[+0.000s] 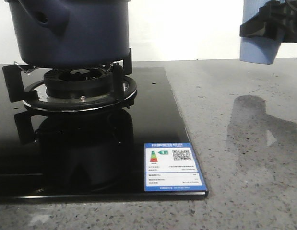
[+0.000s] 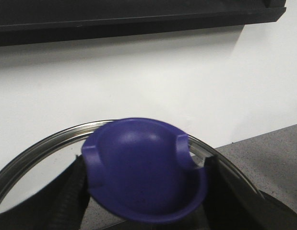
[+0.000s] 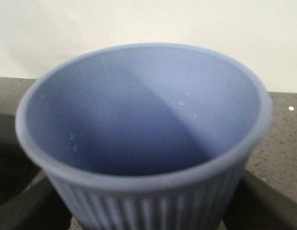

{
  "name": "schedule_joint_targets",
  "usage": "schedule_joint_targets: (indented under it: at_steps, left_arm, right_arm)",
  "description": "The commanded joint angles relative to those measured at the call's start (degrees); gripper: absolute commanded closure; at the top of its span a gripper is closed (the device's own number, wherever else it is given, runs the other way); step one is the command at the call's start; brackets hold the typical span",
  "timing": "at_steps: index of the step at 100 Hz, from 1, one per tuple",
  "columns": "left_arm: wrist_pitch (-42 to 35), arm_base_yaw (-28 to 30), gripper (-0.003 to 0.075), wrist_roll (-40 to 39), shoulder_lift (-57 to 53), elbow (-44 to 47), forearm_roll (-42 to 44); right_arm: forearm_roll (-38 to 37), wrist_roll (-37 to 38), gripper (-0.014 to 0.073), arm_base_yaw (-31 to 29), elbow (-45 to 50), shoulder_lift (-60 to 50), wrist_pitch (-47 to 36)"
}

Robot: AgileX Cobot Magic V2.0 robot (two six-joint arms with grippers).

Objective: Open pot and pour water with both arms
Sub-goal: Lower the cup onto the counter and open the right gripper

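Observation:
The dark navy-blue pot (image 1: 71,33) stands on the gas burner (image 1: 81,88) at the far left, its top cut off by the picture's edge. Its handle stub (image 1: 42,17) faces front. My left gripper (image 2: 143,196) is shut on the blue knob (image 2: 143,167) of a glass lid with a metal rim (image 2: 42,143), held up before the white wall; this gripper is out of the front view. My right gripper (image 1: 268,24) is shut on the pale blue ribbed cup (image 1: 258,48), held high at the right, away from the pot. The cup's inside (image 3: 143,120) shows only droplets.
A black glass hob (image 1: 153,120) covers the left half of the grey speckled counter (image 1: 249,158). A blue energy label (image 1: 172,167) is stuck at the hob's front right corner. A white wall runs behind.

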Motion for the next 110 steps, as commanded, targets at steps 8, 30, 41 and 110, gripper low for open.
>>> schedule_joint_targets:
  at_steps: [8, 30, 41, 110]
  left_arm:
    - [-3.45, 0.12, 0.0375, 0.05, -1.76, -2.41, -1.70]
    - [-3.32, 0.12, 0.0375, 0.05, -1.76, -2.41, -1.70]
    - [-3.32, 0.12, 0.0375, 0.05, -1.76, -2.41, -1.70]
    - [-3.51, 0.12, 0.0375, 0.05, -1.76, -2.41, -1.81]
  right_arm:
    - [2.36, -1.22, 0.0212, -0.44, -1.38, -1.86, -5.70]
    - [6.97, -0.32, 0.0212, -0.57, 0.41, -2.63, -7.78]
    - [7.55, -1.37, 0.0212, -1.22, 3.98, -4.12, -7.86]
    - [24.75, -23.77, 0.0212, -1.31, 5.79, -1.38, -4.38]
